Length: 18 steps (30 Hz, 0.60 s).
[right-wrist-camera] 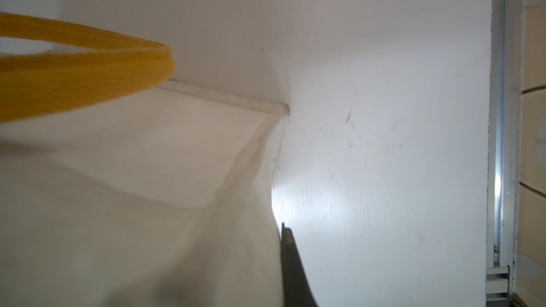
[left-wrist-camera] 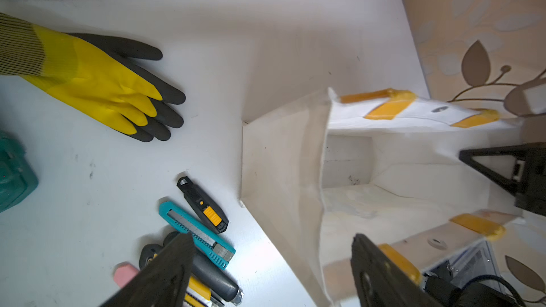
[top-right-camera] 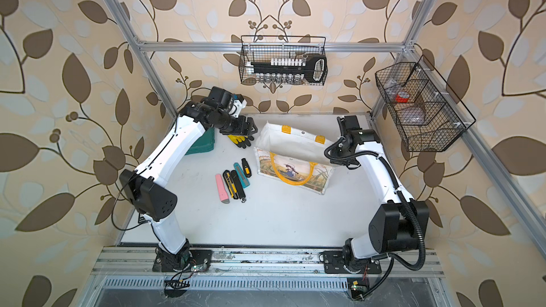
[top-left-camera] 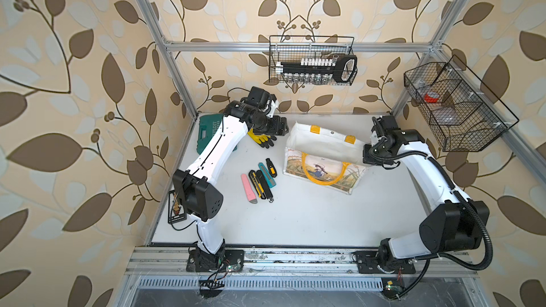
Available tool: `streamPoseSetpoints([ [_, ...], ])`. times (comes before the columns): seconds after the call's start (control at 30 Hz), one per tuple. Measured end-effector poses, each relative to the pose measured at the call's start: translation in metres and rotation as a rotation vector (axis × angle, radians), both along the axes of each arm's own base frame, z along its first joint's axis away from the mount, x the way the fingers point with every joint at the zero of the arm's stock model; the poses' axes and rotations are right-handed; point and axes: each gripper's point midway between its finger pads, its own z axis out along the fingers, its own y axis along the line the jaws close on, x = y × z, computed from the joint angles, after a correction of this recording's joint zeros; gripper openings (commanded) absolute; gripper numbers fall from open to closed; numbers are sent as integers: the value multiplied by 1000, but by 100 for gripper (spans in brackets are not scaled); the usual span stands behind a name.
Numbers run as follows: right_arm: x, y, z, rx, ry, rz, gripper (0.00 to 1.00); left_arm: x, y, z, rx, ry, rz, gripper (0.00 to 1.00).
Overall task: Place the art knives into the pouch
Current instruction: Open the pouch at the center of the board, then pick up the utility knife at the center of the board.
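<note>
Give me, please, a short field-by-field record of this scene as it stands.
pouch: upright on the table, mouth open, no knife seen inside
knives: five, side by side beside the pouch
left gripper: open, empty, near the gloves
right gripper: shut on the pouch's end wall
gloves: yellow-black pair, near the green case

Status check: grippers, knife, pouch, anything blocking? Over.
Left gripper open, empty, by the work gloves. Right gripper shut on pouch end wall, mouth open. Five art knives on table beside pouch, none picked. Nothing across the mouth.
</note>
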Motion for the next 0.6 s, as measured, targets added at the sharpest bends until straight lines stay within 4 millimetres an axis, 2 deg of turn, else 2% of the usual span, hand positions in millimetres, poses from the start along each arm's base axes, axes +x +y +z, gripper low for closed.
streamPoseSetpoints([
  [0.07,0,0,0,1,0,0,0,-15,11,28,-7,-74,18,87],
  [0.13,0,0,-1,1,1,0,0,-34,22,42,-10,-120,36,87],
  [0.17,0,0,-1,1,0,1,0,-46,29,42,-8,-132,50,87],
  [0.23,0,1,-1,5,0,2,0,-64,39,28,2,-116,64,86],
  [0.33,0,2,-1,12,-1,5,0,-82,49,-27,45,-6,91,85],
  [0.4,1,4,0,19,-2,7,0,-90,52,-78,84,114,106,84],
  [0.47,1,5,0,26,-3,10,0,-100,55,-120,120,219,118,84],
  [0.53,1,6,-1,30,-4,11,0,-112,58,-148,146,290,123,84],
  [0.6,1,6,-3,34,-5,12,0,-121,58,-163,155,327,130,83],
])
